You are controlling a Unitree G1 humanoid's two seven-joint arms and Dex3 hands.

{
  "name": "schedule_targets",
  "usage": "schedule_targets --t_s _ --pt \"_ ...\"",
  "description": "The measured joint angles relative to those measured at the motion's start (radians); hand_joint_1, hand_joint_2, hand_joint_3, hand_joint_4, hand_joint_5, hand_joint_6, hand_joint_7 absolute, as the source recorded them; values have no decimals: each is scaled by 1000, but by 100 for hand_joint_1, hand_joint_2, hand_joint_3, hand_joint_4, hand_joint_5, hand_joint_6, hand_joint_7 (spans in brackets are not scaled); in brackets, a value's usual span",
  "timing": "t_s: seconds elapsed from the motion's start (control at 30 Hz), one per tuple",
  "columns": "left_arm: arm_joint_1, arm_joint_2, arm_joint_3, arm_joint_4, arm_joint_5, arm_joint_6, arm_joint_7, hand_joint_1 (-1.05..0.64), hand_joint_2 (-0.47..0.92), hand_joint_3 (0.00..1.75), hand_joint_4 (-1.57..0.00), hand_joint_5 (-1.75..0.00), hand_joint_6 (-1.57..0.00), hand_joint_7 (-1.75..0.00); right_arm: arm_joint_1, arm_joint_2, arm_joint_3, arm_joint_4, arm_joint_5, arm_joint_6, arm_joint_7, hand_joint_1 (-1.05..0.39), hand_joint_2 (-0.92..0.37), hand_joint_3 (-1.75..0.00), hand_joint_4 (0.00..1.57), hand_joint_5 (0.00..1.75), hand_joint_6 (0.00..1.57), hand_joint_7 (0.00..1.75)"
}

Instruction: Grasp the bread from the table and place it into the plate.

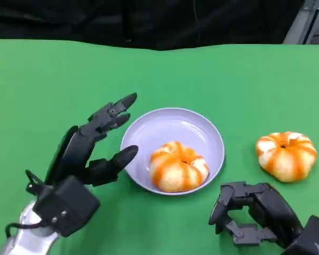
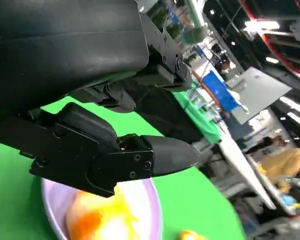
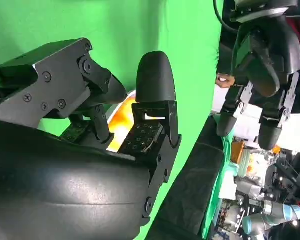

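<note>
An orange-and-white striped bread [image 1: 178, 166] lies in the pale lilac plate [image 1: 204, 129], toward its near side. A second bread [image 1: 286, 155] of the same kind rests on the green table to the right of the plate. My left hand [image 1: 93, 146] hovers just left of the plate, fingers spread and holding nothing. In the left wrist view its fingers [image 2: 115, 155] reach over the plate [image 2: 152, 210] and the bread [image 2: 102, 220]. My right hand [image 1: 252, 212] sits low near the front edge, below the second bread, fingers partly curled with nothing in them. The right wrist view shows bread [image 3: 121, 117] beyond its fingers [image 3: 152, 107].
The green table [image 1: 53, 85] stretches wide behind and to the left of the plate. A dark backdrop [image 1: 149, 21] runs along the far edge. Another robot arm [image 3: 262, 60] and lab equipment stand beyond the table in the right wrist view.
</note>
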State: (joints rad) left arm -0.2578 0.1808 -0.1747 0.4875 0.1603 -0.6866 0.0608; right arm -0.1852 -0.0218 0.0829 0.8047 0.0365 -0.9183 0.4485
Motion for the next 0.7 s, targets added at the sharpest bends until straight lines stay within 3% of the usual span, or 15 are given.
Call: schedule_targets --t_s 0.37,0.7 --pt "136 -62 53 -51 -258 -58 -216 -67 92 51 -71 -3 -50 -2 0 0 0 2 0 0 0 7 -59 -101 98 136 97 105" --pt "230 -79 107 -59 -286 -87 -296 -65 92 50 -74 -3 -51 -1 0 -1 -1 7 1 -1 1 5 -58 -101 98 135 97 105"
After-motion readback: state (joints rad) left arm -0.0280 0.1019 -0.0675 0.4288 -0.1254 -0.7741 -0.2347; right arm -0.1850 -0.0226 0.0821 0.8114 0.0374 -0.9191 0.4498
